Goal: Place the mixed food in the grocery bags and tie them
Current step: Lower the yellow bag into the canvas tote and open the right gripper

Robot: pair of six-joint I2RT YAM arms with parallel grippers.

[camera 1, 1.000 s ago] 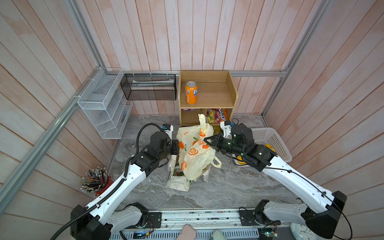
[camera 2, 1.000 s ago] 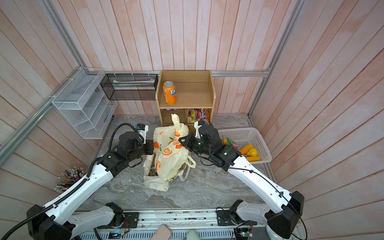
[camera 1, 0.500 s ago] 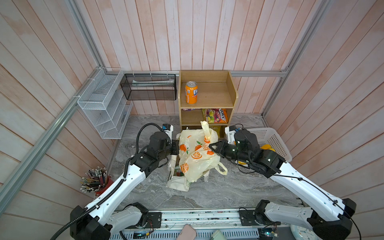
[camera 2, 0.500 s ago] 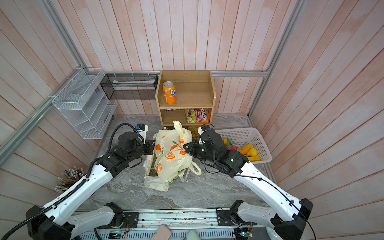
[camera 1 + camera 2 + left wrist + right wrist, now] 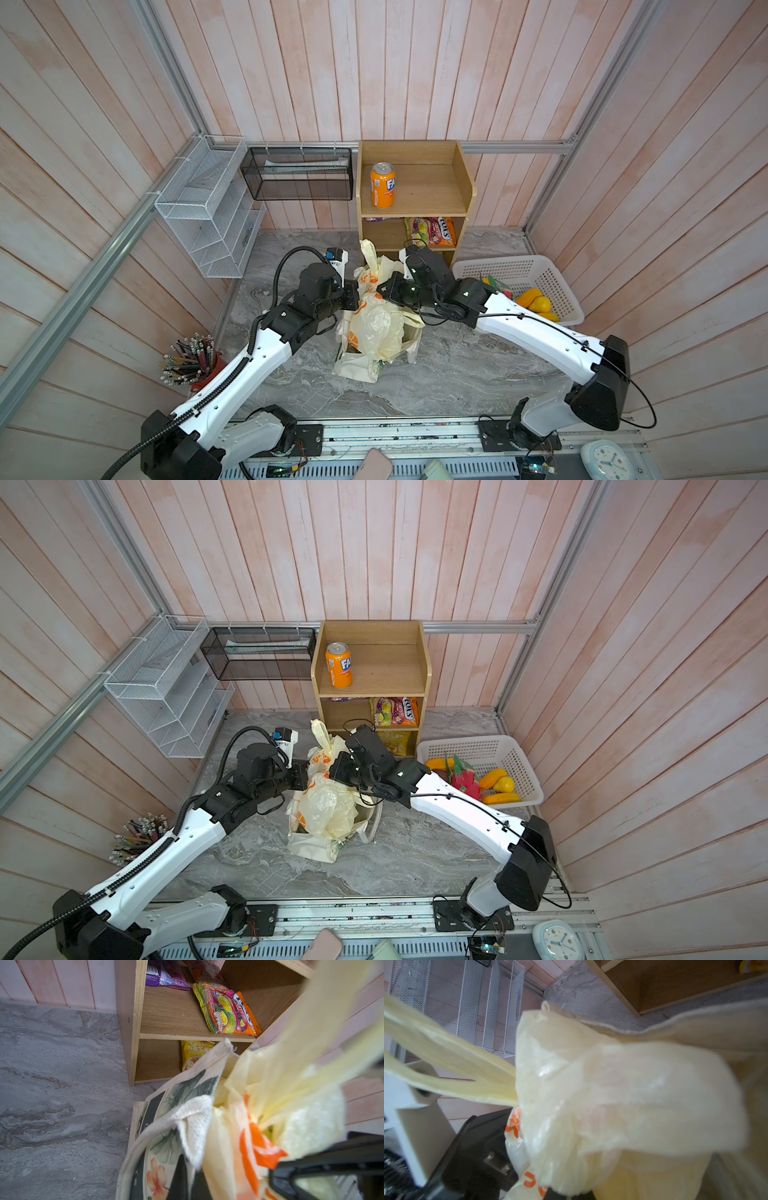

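Plastic bag point(image 5: 376, 328) thin, glossy, crinkled; tote point(image 5: 357, 370) matt woven canvas; shelf point(image 5: 419, 191) smooth wood.

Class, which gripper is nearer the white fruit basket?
Right. The right gripper holds the plastic bag on the side facing the basket; the left gripper holds the canvas tote on the opposite side, farther off.
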